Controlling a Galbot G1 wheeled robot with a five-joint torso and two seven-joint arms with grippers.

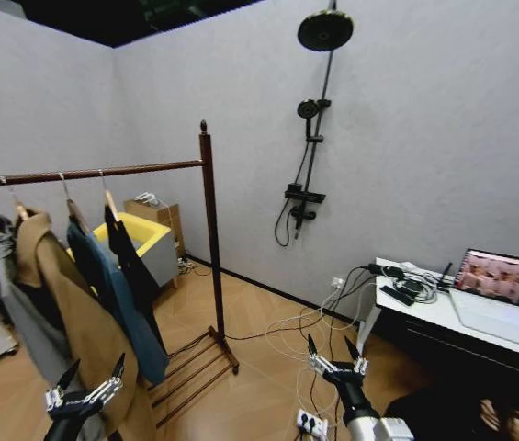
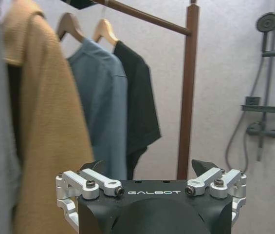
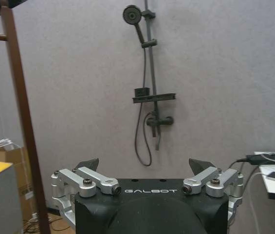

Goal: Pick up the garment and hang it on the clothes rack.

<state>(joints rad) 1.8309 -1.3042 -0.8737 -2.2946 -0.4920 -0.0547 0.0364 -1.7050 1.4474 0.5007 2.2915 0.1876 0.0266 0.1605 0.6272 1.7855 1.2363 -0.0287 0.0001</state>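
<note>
The black garment [image 1: 130, 262] hangs on its wooden hanger from the rail of the clothes rack [image 1: 211, 239], the last piece before the right post. In the left wrist view the garment [image 2: 137, 97] sits between a teal jacket and the rack post [image 2: 188, 87]. My left gripper [image 1: 94, 372] is low in front of the hanging clothes, open and empty, its jaws wide apart [image 2: 149, 165]. My right gripper [image 1: 331, 347] is low to the right of the rack, also open and empty [image 3: 144, 163], facing the wall beside the rack post [image 3: 20, 107].
A teal jacket [image 1: 112, 294], a tan coat [image 1: 75, 322] and a grey garment [image 1: 11, 303] hang left of the black one. A yellow and grey armchair stands behind the rack. A shower fixture [image 1: 310, 138] is on the wall. A desk with laptop [image 1: 498, 294] stands right, cables and a power strip [image 1: 310, 423] on the floor.
</note>
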